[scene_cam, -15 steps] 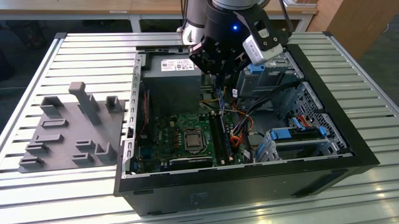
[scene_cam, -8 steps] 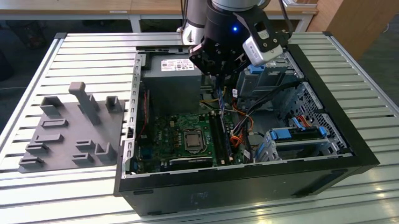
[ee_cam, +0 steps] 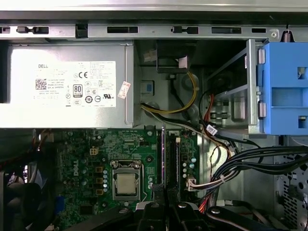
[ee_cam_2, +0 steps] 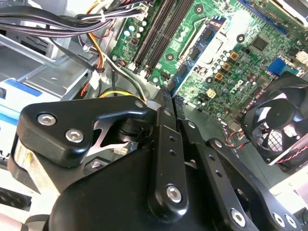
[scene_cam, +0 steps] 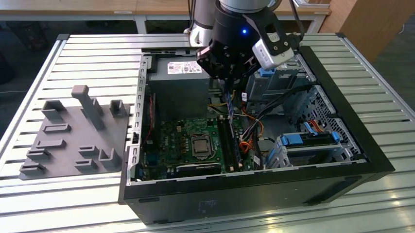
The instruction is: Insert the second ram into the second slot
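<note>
Second ram: a thin, long blue stick (ee_cam_2: 184, 73), slanting away from the fingertips in the second wrist view and a dark edge-on sliver (ee_cam: 163, 154) in the first wrist view; I cannot make out its label
Gripper: the gripper (ee_cam_2: 166, 99) has its black fingers pressed together, pinching the stick between them
Where the stick is: held over the motherboard (ee_cam: 96, 149), in line with the memory slots (ee_cam: 175, 159) beside the CPU socket (ee_cam: 126, 184), and not seated
Count, in the case: one stick in the grip, one power supply (ee_cam: 67, 86), one CPU socket, one fan (ee_cam_2: 276, 127)
Count, brackets: two in the exterior view, a blue drive bracket (scene_cam: 266, 73) under the arm and a lower blue bracket (scene_cam: 310, 138) at the exterior view's right
Exterior view alone: the open case (scene_cam: 363, 145) on a slatted table (scene_cam: 39, 58), and one grey fixture tray (scene_cam: 71, 136) at the exterior view's left
First wrist view alone: the power supply's labelled face
Second wrist view alone: the stick's blue colour and the fan
</note>
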`<state>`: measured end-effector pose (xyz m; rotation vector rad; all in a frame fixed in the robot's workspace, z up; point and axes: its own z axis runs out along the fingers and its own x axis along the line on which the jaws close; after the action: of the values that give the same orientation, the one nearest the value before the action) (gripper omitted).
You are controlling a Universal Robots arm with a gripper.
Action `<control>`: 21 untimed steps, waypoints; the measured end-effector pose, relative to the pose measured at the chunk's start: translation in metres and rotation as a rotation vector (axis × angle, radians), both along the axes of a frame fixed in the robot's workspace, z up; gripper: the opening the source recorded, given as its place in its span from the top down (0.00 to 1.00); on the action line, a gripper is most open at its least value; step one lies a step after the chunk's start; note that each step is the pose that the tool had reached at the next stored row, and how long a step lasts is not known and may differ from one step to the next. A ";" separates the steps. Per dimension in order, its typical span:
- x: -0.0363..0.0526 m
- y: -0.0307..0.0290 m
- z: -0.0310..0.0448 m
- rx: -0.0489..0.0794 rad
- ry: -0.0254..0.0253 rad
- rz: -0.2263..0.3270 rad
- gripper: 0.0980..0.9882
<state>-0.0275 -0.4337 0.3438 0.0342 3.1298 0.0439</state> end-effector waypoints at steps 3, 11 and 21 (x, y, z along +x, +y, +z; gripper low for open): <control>0.0000 -0.0003 -0.0006 0.000 0.0000 0.000 0.96; 0.0000 -0.0009 -0.0024 0.000 0.0000 0.000 0.96; 0.0000 -0.0015 -0.0048 0.000 0.0000 0.000 0.96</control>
<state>-0.0275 -0.4352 0.3391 0.0342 3.1298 0.0439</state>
